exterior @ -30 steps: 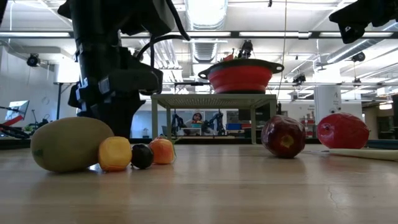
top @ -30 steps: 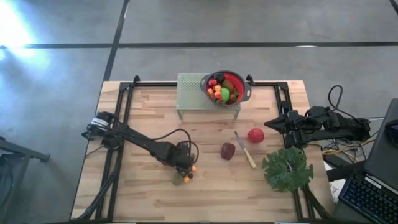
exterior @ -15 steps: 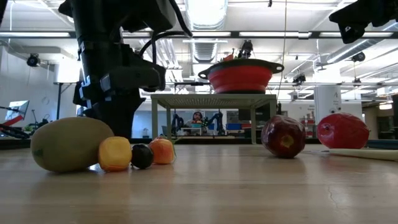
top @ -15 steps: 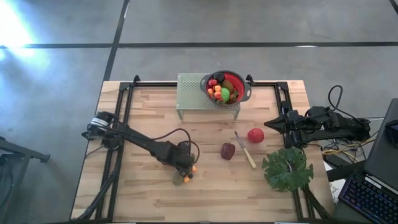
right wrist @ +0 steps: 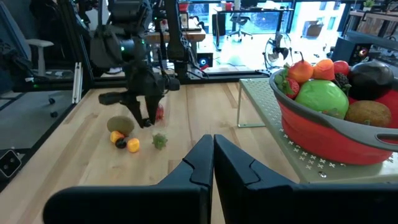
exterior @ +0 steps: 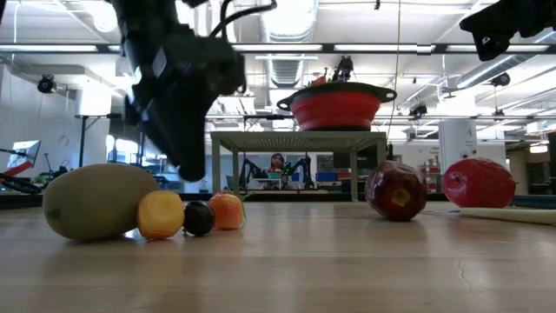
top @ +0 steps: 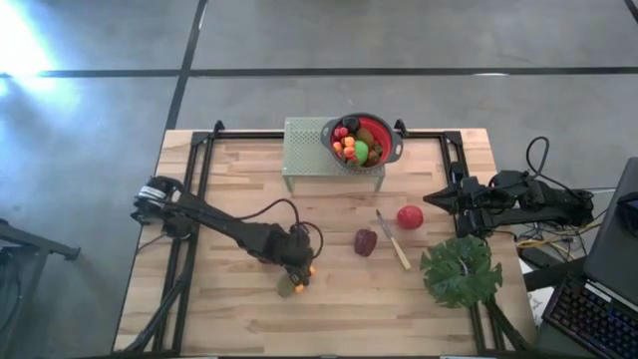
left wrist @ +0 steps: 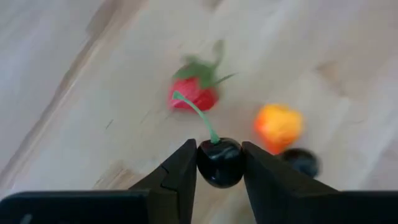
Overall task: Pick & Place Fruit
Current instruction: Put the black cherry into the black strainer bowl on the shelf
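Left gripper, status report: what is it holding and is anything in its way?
Left gripper shut on small dark stemmed cherry, lifted off table. Right gripper shut, parked at right table edge. Red strawberry and orange piece below; red colander route open.

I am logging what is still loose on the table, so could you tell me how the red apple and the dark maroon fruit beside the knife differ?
The red apple is bright red and smooth; the dark maroon fruit is far darker, with pale glints. In the high view the red apple lies right of the knife, the dark maroon fruit left of it. In the low view the red apple looks wider, the dark maroon fruit rounder. Both rest on the table, untouched by either hand.
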Motion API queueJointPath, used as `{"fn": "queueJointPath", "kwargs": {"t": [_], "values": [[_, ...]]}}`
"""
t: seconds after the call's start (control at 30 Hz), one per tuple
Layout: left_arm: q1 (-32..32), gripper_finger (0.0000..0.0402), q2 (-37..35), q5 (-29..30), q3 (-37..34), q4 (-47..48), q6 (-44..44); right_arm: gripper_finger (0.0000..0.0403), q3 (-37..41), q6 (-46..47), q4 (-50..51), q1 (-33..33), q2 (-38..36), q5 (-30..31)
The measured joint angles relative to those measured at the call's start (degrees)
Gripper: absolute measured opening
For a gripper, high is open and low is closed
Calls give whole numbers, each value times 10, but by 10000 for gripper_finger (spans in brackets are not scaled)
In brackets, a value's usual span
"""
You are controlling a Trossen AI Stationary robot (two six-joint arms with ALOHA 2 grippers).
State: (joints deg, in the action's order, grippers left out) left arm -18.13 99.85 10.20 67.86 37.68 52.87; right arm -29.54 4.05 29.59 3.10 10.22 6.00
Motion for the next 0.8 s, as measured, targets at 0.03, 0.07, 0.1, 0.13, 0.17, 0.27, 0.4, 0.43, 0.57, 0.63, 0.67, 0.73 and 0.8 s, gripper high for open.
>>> {"fn": "queueJointPath", "kwargs": {"t": [0.03,0.07,0.1,0.13,0.17,0.27,0.4,0.43,0.57,0.63,0.67,0.73,0.8], "values": [[1,122,0,0,5,-7,-13,8,0,0,0,0,0,0],[3,126,0,1,9,-20,-29,8,0,0,0,0,0,0],[5,129,0,2,13,-36,-47,8,0,0,0,0,0,0],[8,131,0,3,17,-59,-66,8,0,0,0,0,0,0],[11,131,0,3,21,-80,-84,8,0,0,0,0,0,0],[22,125,0,3,35,-139,-143,8,0,0,0,0,0,0],[40,116,0,2,64,-183,-218,8,0,0,0,0,0,0],[46,115,0,3,72,-192,-237,8,0,0,0,0,0,0],[73,124,0,2,108,-237,-299,8,0,0,0,0,0,0],[88,127,0,2,134,-246,-321,8,0,0,0,0,0,0],[96,127,0,2,147,-246,-333,8,0,0,0,0,0,0],[110,127,0,2,174,-245,-362,8,0,0,0,0,0,0],[123,124,0,2,201,-243,-393,8,0,0,0,0,0,0]]}}
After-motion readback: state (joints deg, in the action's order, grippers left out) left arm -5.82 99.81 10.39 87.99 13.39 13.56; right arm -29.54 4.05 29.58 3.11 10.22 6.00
